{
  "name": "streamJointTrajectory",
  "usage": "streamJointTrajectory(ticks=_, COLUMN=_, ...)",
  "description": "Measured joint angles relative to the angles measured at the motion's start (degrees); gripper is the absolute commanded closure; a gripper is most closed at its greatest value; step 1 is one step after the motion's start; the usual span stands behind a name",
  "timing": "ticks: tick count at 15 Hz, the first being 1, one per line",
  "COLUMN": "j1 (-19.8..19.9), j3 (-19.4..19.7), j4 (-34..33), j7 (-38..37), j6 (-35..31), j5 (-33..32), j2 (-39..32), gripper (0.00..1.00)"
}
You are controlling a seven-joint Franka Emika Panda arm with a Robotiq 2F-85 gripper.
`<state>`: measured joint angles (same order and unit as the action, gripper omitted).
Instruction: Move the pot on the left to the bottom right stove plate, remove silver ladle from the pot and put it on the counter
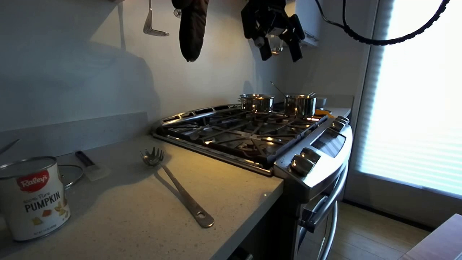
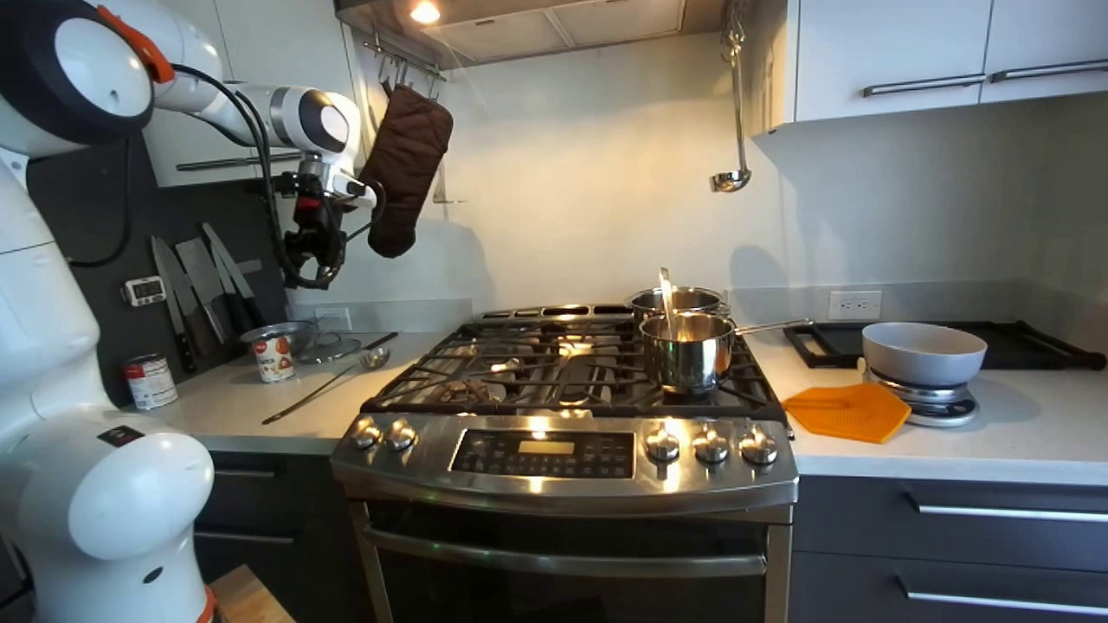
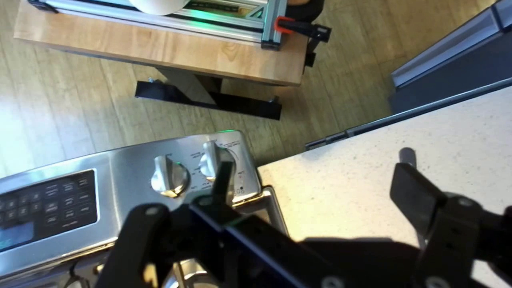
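Note:
A shiny silver pot [image 2: 688, 355] with a long handle stands on the front right burner of the stove [image 2: 567, 450]. A silver utensil handle [image 2: 666, 294] sticks up out of it; its lower end is hidden inside. A second silver pot [image 2: 705, 298] stands behind it on the back right burner. Both pots also show in an exterior view, the front pot [image 1: 300, 106] nearer the oven knobs than the back pot [image 1: 257, 104]. My gripper [image 1: 282, 58] is open and empty, high above the left counter [image 3: 320, 200], away from the pots. It also shows in an exterior view [image 2: 313, 281].
A slotted metal serving fork [image 1: 180, 187] lies on the left counter near a pumpkin can [image 1: 39, 202]. An oven mitt [image 2: 407, 164] hangs beside my gripper, and a ladle [image 2: 738, 121] hangs at right. A bowl [image 2: 924, 355] and orange mat [image 2: 853, 411] are on the right counter.

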<state>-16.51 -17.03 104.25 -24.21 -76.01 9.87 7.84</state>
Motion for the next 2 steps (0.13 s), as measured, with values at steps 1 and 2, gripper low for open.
streamJointTrajectory(ticks=1, j1=0.0, j3=0.0, j4=0.0, j7=0.0, j6=0.0, j5=-0.8, j2=0.5, gripper=0.00)
streamJointTrajectory(ticks=2, j1=0.0, j3=0.0, j4=0.0, j7=-0.1, j6=0.0, j5=-1.1, j2=0.7, gripper=0.00)
